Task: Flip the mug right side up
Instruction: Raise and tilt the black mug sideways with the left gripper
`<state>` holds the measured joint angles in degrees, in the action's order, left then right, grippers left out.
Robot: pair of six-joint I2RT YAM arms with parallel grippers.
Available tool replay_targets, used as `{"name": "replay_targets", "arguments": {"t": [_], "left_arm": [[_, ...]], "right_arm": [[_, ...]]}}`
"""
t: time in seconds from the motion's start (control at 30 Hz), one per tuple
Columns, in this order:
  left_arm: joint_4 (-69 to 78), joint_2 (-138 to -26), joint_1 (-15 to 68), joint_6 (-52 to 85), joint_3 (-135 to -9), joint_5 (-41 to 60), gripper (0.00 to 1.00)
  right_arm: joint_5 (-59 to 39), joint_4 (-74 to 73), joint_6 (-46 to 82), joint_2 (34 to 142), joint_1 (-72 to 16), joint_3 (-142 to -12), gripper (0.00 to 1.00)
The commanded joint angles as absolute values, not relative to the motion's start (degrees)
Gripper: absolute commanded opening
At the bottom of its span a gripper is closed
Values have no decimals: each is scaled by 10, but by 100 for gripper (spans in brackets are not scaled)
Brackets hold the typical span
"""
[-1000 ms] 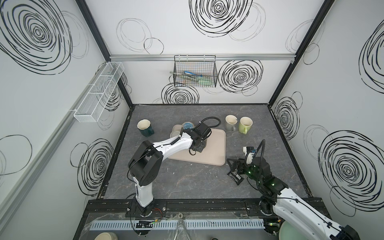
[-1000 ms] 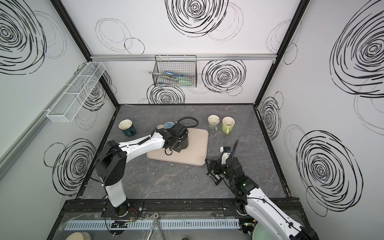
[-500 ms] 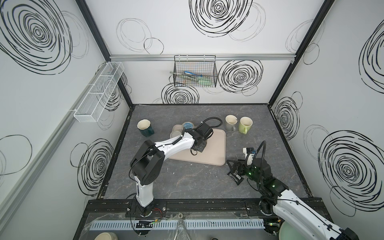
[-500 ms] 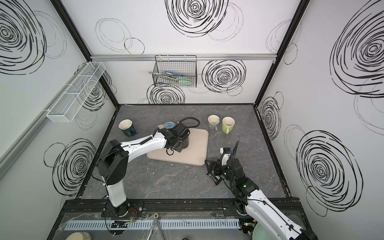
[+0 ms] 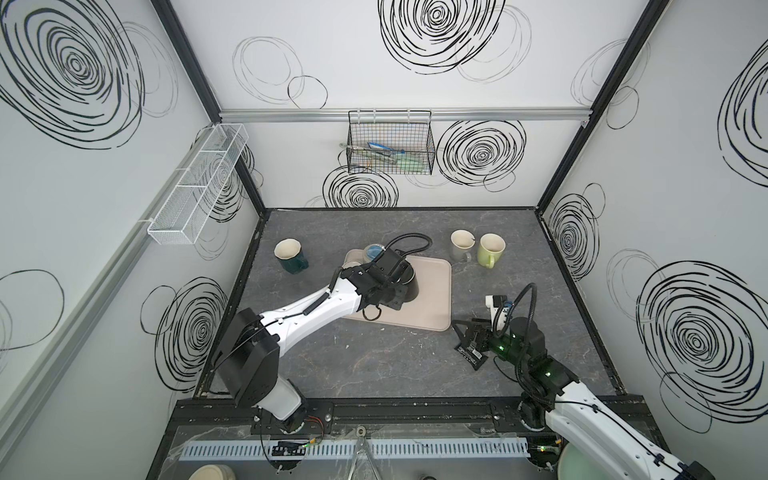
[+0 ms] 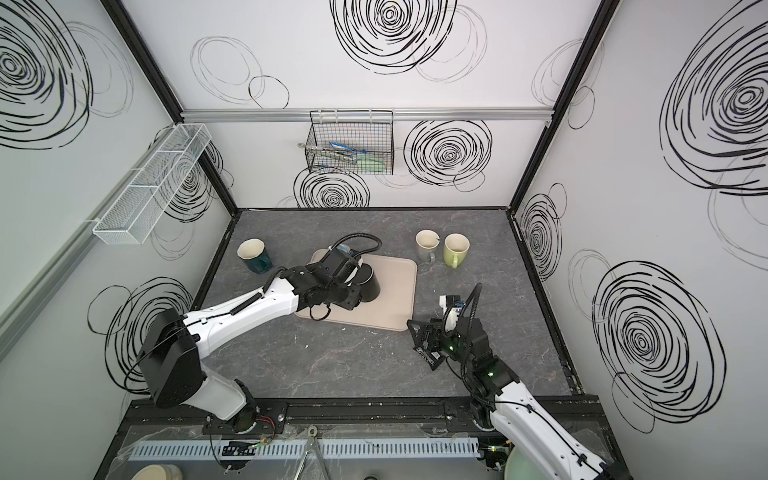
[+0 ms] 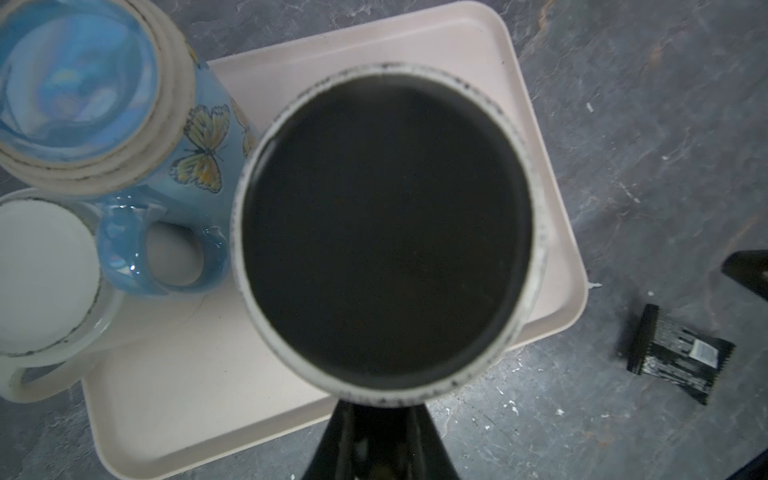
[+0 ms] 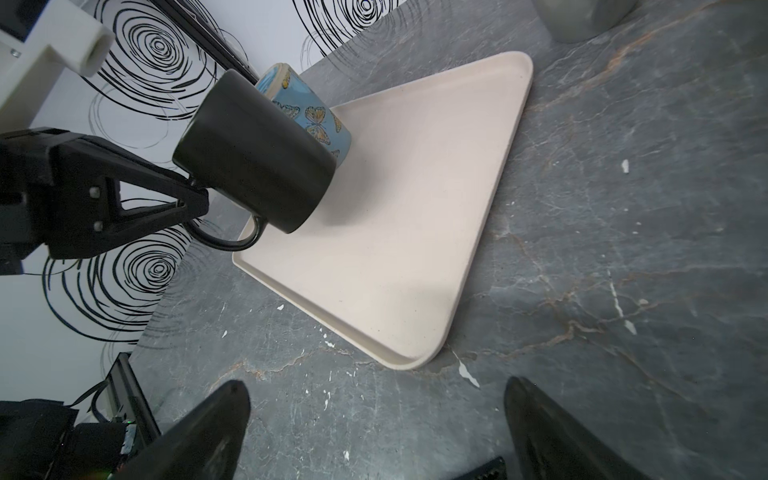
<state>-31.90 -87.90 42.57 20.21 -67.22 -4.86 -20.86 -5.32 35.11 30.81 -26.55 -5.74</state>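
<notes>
Mug (image 5: 412,284) over tray (image 5: 434,303) central on table (image 5: 374,365); cup (image 5: 291,259) left of tray; wire basket (image 5: 390,149) on back wall (image 5: 291,166).

The tray (image 5: 432,291) is bare on its right half, and the bench (image 5: 374,361) in front of it is open. A blue mug (image 7: 199,166) and a white mug (image 7: 45,274) crowd the tray's far left corner, just beside the black mug (image 8: 253,153) tilted over the middle.

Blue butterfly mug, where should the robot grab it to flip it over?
Probably its handle: the blue butterfly mug stands upside down on the tray, so the rim is out of reach, and the loop sticks out free. Come down from above, since the white mug crowds that side.
</notes>
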Motion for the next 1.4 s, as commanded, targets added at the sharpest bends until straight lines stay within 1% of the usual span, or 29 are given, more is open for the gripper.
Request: {"name": "replay_targets", "arguments": {"t": [0.0, 0.2, 0.4, 0.57, 0.73, 0.9, 1.03, 1.17, 1.27, 1.37], "left_arm": [[-247, -840, 415, 224, -657, -23, 0], [-189, -796, 398, 243, -614, 23, 0], [-109, -759, 390, 298, -562, 59, 0], [-60, -742, 384, 325, -543, 82, 0], [-20, -740, 382, 349, -536, 113, 0], [47, -742, 383, 381, -520, 158, 0], [95, -753, 388, 409, -511, 183, 0], [131, -772, 392, 433, -508, 206, 0], [179, -777, 400, 461, -497, 214, 0], [196, -782, 409, 469, -500, 216, 0]], "right_arm": [[-229, -90, 370, 309, -262, -48, 100], [-260, -142, 399, 323, -262, -41, 100], [-289, -208, 439, 340, -261, -26, 100], [-303, -231, 455, 352, -261, -28, 100], [-304, -245, 469, 358, -261, -33, 100], [-328, -306, 522, 361, -262, -26, 100], [-326, -331, 548, 359, -263, -22, 100], [-326, -391, 572, 366, -266, -11, 100], [-312, -408, 571, 374, -271, -12, 100], [-305, -416, 563, 386, -276, -21, 100]]}}
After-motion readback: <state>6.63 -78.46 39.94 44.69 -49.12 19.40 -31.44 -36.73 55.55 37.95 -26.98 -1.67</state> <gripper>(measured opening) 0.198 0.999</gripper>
